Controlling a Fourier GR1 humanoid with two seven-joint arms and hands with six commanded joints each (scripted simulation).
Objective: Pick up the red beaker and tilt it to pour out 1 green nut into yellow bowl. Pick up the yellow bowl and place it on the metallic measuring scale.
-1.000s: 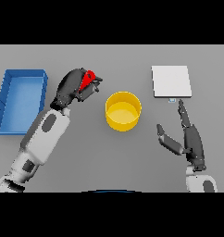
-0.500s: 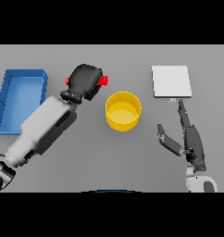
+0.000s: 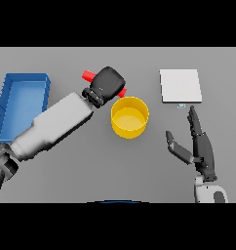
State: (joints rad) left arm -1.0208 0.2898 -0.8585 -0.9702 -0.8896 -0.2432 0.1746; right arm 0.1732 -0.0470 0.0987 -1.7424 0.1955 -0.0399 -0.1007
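Left hand clamped on the red beaker, tipped over the yellow bowl's rim.

Your left hand [image 3: 108, 84] was curled round the red beaker [image 3: 88, 75], which lay tilted close to horizontal: one red end stuck out on the side of the hand away from the yellow bowl [image 3: 130, 117], the other red end poked out just above the bowl's upper-left rim. You couldn't tell if a nut was in the bowl; its inside read plain yellow. The metallic measuring scale [image 3: 181, 86] sat up and right of the bowl, well apart. Your right hand [image 3: 198, 146] rested right of the bowl, below the scale, fingers straight, thumb spread, holding nothing. The blue tray [image 3: 23, 82] sat far left of the bowl.
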